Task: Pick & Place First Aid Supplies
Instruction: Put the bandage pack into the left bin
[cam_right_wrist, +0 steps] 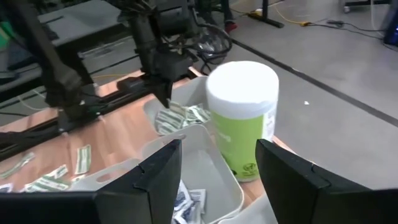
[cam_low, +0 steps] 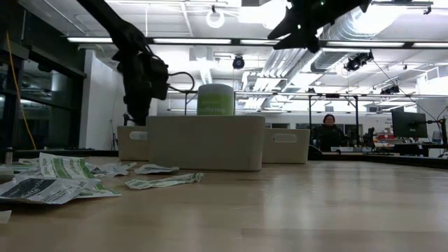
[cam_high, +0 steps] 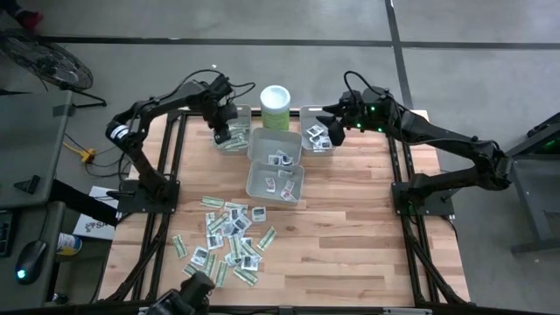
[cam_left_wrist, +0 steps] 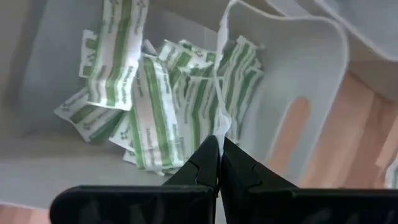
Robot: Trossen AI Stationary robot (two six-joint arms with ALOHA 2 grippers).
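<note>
Loose first aid supplies (cam_high: 232,241) lie scattered on the near left of the wooden table. My left gripper (cam_high: 224,124) is shut and points steeply down over the far-left grey bin (cam_high: 233,140), which holds green-white strip packets (cam_left_wrist: 149,99). A thin white packet (cam_left_wrist: 218,106) sticks out edge-on from its fingertips. My right gripper (cam_high: 336,129) hovers open above the far-right bin (cam_high: 318,140), which holds white square packets, and it has nothing between its fingers (cam_right_wrist: 155,174). My left gripper pinches the near end of a thin paper packet (cam_left_wrist: 221,132) between its two fingertips. It comes from above, pointing down into the bin. The packet shows only edge-on, reaching away from the fingers over the strips in the bin. Whether it touches them I cannot tell.
Two more grey bins (cam_high: 276,147) (cam_high: 275,182) with square packets stand mid-table. The pale green, white-lidded canister (cam_high: 275,107) stands at the far edge between my two grippers. A person (cam_low: 329,129) sits far off in the room. Bare wood (cam_high: 350,236) lies to the near right.
</note>
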